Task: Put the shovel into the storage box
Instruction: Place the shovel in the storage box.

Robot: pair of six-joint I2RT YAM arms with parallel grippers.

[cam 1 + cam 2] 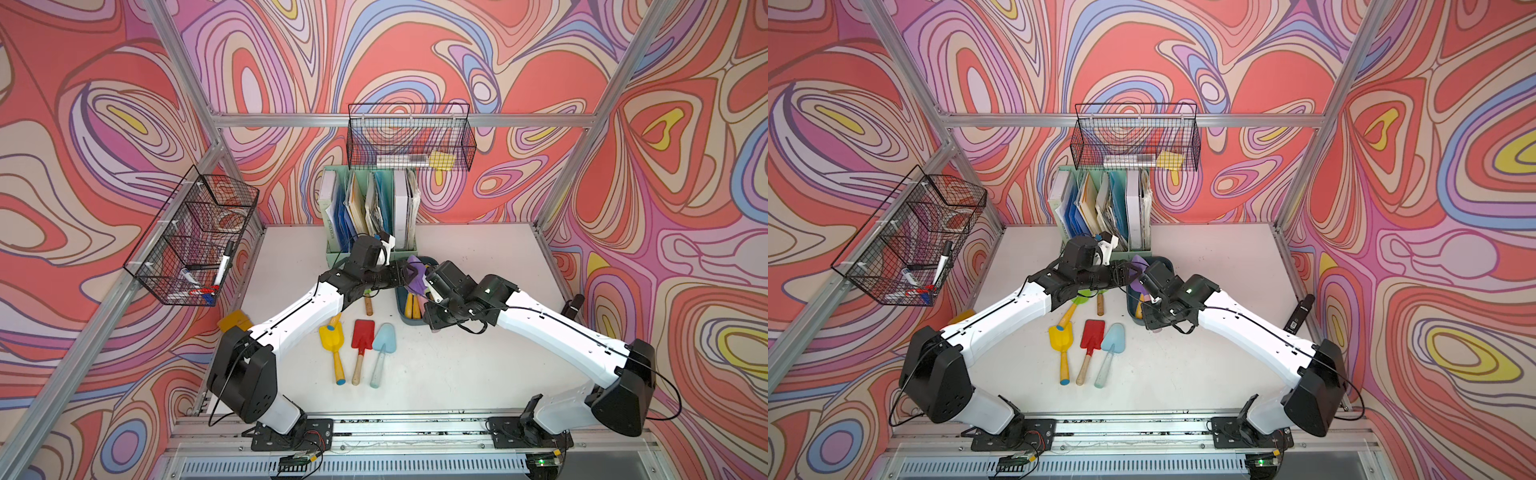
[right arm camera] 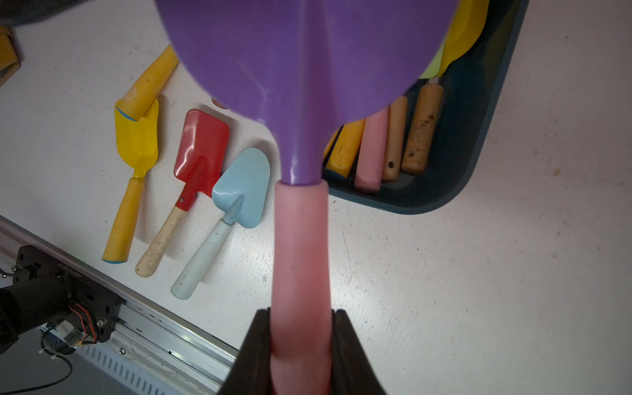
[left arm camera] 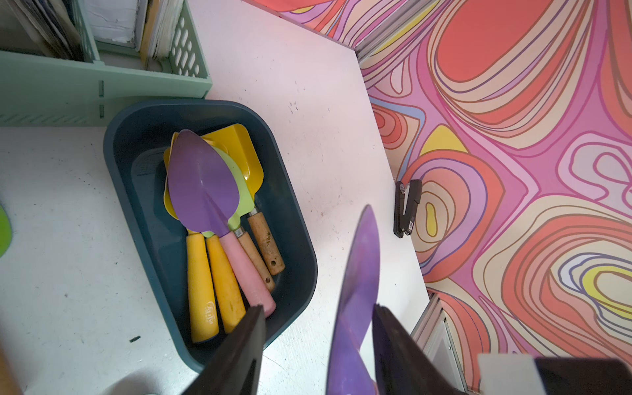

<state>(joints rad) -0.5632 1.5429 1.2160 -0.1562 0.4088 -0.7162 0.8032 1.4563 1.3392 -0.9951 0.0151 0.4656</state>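
A purple shovel (image 2: 307,68) with a pink handle (image 2: 301,239) hangs in the air over the near end of the storage box (image 3: 113,143). My right gripper (image 2: 301,313) is shut on its pink handle. In the left wrist view its blade (image 3: 359,290) shows edge-on between the fingers of my left gripper (image 3: 318,307), which stands open, with a gap on one side. The dark teal box (image 1: 401,307) holds several shovels, among them another purple one (image 3: 201,181) on top. Both grippers meet above the box in both top views.
A yellow shovel (image 1: 332,338), a red one (image 1: 363,334) and a light blue one (image 1: 384,338) lie on the table near the front. The mint file holder (image 1: 370,208) stands just behind the box. A black stapler (image 3: 407,208) lies at the table's right edge. Wire baskets (image 1: 409,137) hang on the walls.
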